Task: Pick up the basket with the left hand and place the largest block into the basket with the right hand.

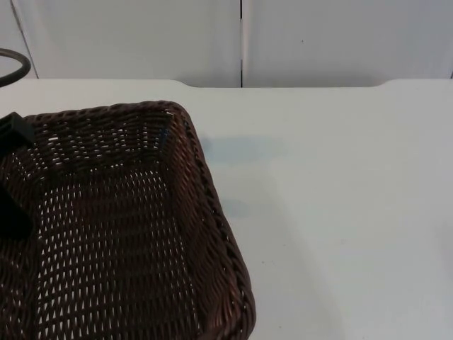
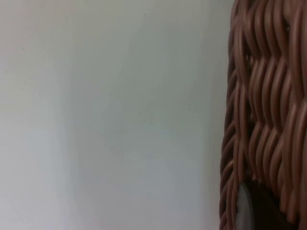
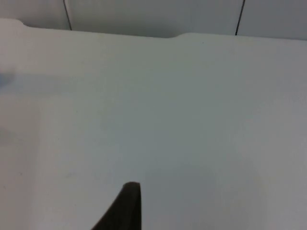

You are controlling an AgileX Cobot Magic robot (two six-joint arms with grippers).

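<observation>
A dark brown wicker basket (image 1: 212,191) looms large at the left of the top view, tilted, and its shadow falls on the table beside it. My left gripper (image 1: 13,173) grips the basket's left rim, with black finger parts above and below the wall. Seen from the left wrist, the basket's weave (image 2: 268,96) stands very close, with one fingertip (image 2: 244,211) against it. From the right wrist, a single black fingertip (image 3: 125,206) of my right gripper hangs over bare white table (image 3: 192,120).
The white table top (image 1: 340,198) stretches from the basket to the right. It ends at the grey partition wall (image 1: 141,35) at the back, which has a dark vertical seam (image 1: 241,42).
</observation>
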